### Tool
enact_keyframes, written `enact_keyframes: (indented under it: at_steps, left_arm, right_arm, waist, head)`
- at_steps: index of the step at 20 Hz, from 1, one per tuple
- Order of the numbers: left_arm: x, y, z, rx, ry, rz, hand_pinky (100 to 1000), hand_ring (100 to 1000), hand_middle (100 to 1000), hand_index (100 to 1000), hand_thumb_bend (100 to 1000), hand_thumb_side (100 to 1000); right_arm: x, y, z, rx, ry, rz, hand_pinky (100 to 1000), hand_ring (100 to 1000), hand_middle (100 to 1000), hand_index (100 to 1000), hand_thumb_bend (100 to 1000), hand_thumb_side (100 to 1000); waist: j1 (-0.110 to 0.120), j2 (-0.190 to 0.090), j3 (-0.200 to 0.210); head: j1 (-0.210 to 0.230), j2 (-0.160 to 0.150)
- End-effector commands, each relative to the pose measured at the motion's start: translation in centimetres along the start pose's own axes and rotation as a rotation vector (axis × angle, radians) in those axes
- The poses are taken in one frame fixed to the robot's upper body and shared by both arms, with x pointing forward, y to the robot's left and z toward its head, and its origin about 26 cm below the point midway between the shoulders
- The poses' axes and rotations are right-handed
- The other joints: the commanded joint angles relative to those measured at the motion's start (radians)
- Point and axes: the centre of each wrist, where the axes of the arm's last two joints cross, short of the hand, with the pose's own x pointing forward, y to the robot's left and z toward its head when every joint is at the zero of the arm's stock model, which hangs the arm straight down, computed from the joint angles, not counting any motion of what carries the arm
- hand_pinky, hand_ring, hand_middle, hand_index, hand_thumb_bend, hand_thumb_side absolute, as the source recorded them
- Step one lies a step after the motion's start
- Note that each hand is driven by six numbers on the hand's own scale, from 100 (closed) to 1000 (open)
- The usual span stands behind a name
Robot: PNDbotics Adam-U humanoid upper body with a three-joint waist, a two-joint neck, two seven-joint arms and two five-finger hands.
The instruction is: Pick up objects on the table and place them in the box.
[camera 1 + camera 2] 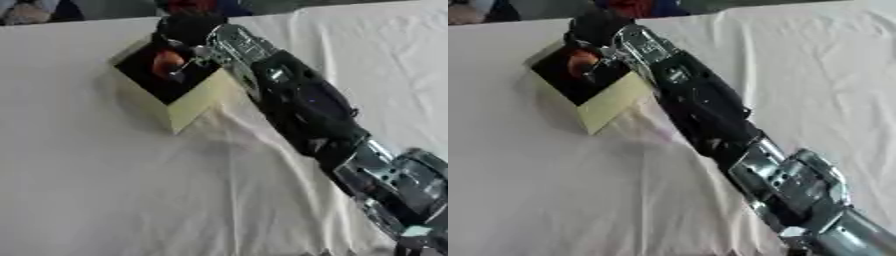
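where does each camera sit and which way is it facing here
Left eye view: in the robot's head, looking down at the white cloth-covered table and the pale yellow open box with a dark inside; the right arm reaches from the lower right, its right hand over the box.
Right eye view: in the head beside the other eye, looking down at the same scene; the arm fills more of the frame.
Both share the box, an orange-brown rounded object inside it, and the arm.

surface: we see a desk (pixel 105 200) covered by a white cloth (pixel 553 190), creased into folds toward the middle and right | on it: we find one pale yellow box (pixel 197 102) with a dark inside, standing askew at the far left, one corner toward us
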Motion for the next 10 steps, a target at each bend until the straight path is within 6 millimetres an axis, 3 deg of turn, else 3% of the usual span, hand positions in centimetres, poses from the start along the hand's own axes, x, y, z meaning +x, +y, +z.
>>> enact_keyframes:
  at_steps: [1,3,9,10]
  left_arm:
    - [0.6,0.1,-0.6,-0.004,-0.028,0.009,680,603,650,691,119,821]
    - [0.6,0.0,-0.6,-0.005,-0.027,0.01,680,603,650,690,119,821]
    - [0.6,0.0,-0.5,-0.007,-0.023,0.008,680,603,650,687,118,822]
    - [0.6,0.0,-0.5,-0.007,-0.023,0.009,680,603,650,687,118,821]
  right_arm:
    - [0.2,-1.3,-0.4,-0.008,0.025,0.075,885,878,757,862,100,581]
    - [0.3,-1.4,-0.5,-0.009,0.051,0.121,900,898,785,886,100,654]
    - [0.1,-2.6,-0.1,-0.094,0.11,0.167,896,873,763,874,100,600]
    - [0.0,-3.1,0.0,-0.115,0.116,0.166,894,864,753,869,100,545]
  waist:
    - [0.005,-0.017,0.003]
    - [0.005,-0.016,0.003]
    - [0.004,-0.016,0.001]
    - [0.005,-0.017,0.0]
  head:
    - [-0.005,-0.008]
    - [-0.005,-0.007]
    - [-0.004,-0.007]
    - [-0.004,-0.007]
